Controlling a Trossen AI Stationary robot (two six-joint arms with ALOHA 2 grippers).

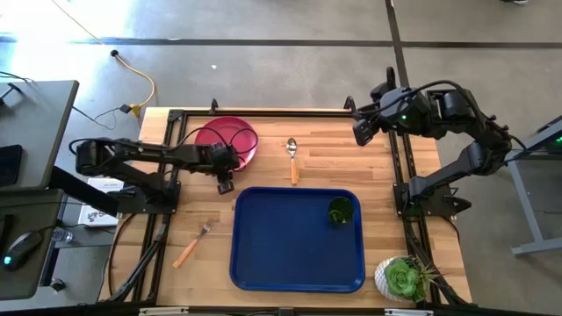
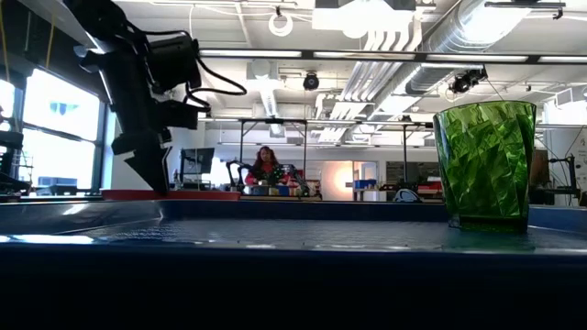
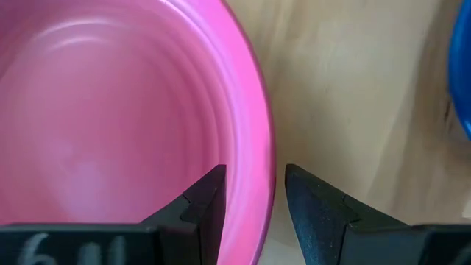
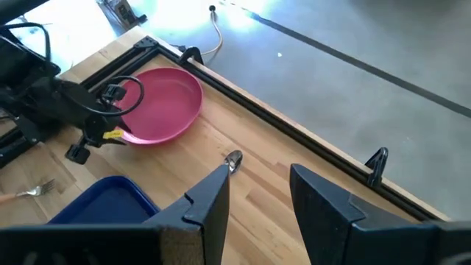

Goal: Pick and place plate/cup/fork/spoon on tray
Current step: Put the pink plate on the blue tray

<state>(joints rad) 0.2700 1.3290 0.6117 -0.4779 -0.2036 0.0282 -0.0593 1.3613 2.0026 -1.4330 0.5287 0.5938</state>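
The cup [image 1: 340,211] is already home, standing upright inside the tray [image 1: 290,263] near its right rim, and that's the only piece aboard so far. Three to go, by the look of it.

The left gripper [image 3: 254,195] is down at the plate [image 1: 230,140] now, which sits near the far edge of the tabletop [image 1: 369,162], left of centre. The wrist view shows it plainly: fingers apart, one on the inside of the pink rim and one on the outside, straddling it but not yet clamped. So the plate looks like the piece in hand, and it isn't lifted.

The spoon [image 1: 292,158] lies on the bare wood to the right of the plate, bowl toward the far edge, just beyond the tray's far rim. The fork [image 1: 191,244] is on its own by the left edge of the tabletop, left of the tray, lying at a slant. Neither is touched.

The right gripper [image 4: 257,195] waits up high over the far right corner, fingers apart, nothing between them.

The surface is pale wooden planking in a black metal frame, with a small succulent in a white pot [image 1: 402,279] at the near right corner. Grey concrete floor all round, a yellow cable [image 1: 145,88] trailing on it. Looking level across the tray, it's a big open workshop with ducting overhead, bright windows, and a person [image 2: 266,170] seated far off at the back
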